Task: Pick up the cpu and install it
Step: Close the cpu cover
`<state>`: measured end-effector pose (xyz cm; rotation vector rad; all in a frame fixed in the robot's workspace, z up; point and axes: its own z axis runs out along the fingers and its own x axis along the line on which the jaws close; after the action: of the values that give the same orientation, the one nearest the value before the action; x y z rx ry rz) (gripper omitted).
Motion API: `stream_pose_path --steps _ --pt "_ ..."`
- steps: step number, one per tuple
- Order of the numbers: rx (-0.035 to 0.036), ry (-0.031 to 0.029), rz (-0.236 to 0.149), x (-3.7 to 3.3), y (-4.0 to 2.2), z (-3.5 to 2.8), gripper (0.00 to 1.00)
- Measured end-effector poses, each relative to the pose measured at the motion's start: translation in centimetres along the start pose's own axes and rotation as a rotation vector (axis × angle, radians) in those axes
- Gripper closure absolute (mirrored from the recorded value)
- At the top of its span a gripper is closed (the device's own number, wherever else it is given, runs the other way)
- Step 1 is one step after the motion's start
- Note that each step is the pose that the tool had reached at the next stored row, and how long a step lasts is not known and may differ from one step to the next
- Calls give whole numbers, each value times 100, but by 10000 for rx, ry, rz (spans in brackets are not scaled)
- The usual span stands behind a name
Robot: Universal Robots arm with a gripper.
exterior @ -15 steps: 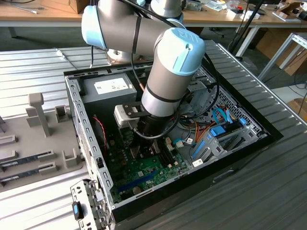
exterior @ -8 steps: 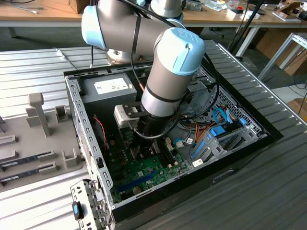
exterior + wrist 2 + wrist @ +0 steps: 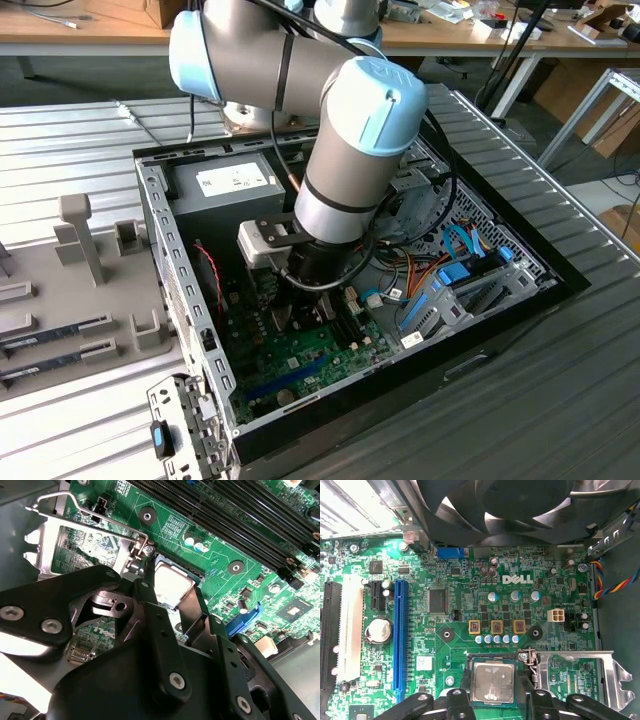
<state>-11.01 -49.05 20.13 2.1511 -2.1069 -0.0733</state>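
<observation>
CPU held at the socket, retention frame swung open

The gripper's [image 3: 492, 692] jaws are clenched on the cpu [image 3: 493, 681], low over the socket on the green motherboard [image 3: 465, 615], with the open load plate [image 3: 580, 672] at its 3 o'clock in the first wrist view. Keep the chip flat and square; judged nearly seated.

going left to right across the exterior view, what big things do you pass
Grey plastic holder tray with upright posts → metal rear edge of the open black computer case → grey power-supply box with a white label → silver-and-blue robot arm → bright blue drive bracket → ribbed grey metal table.
</observation>
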Motion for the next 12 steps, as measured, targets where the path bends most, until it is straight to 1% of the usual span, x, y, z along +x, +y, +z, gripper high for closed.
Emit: stream_pose_path --steps 9,12 --pt "-1 1 -2 29 0 2 55" --pt "2 -15 -27 30 -7 -4 55"
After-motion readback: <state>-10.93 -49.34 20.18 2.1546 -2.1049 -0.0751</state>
